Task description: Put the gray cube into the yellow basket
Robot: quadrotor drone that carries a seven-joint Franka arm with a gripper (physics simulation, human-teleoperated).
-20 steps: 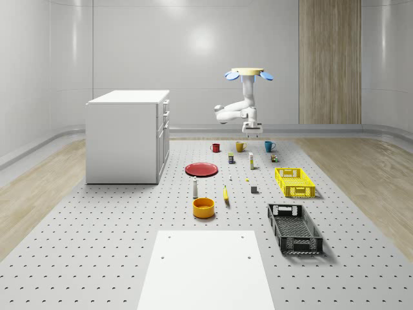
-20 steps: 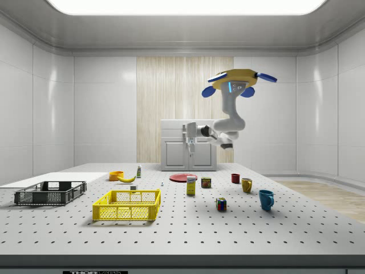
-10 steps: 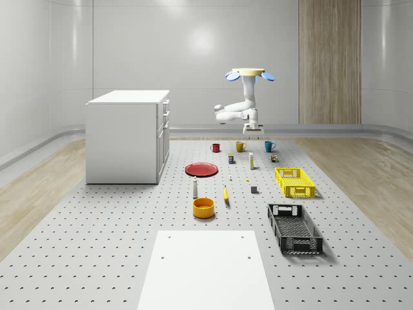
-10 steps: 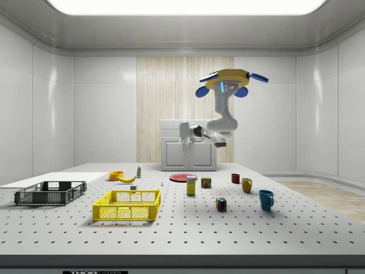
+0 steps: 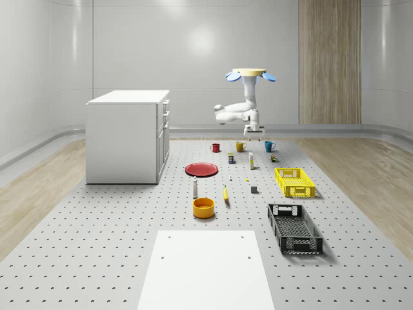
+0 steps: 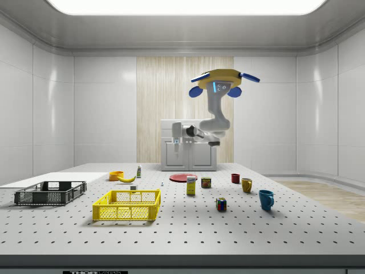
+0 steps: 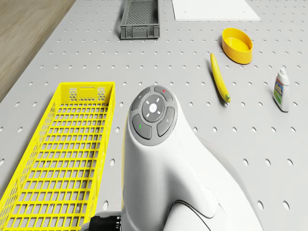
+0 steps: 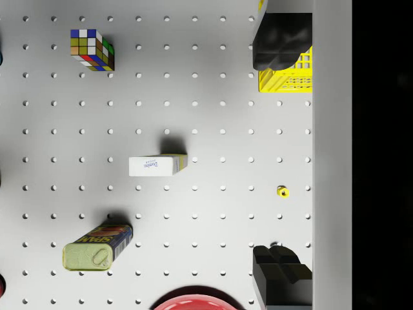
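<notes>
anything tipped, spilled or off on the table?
Nothing spilled or damaged. The white box and the can stand upright in the wrist view. The drone hovers above the table, pincer open and empty, with the gray cube untouched on the table.

1. Table [image 5: 97, 245]: matt grey metal-like plate, evenly perforated.
2. Yellow basket [image 7: 62, 159]: glossy plastic lattice.
3. Arm [image 7: 159, 163]: smooth, glossy white plastic shell.
4. Tin [image 8: 97, 255]: metal lid with sheen, printed label.
5. Cabinet [image 5: 126, 135]: smooth, matt white.

drone [image 5: 248, 73] hovers over mugs' end | cube [image 5: 254, 189] beside basket [image 5: 295, 182], apart
</notes>
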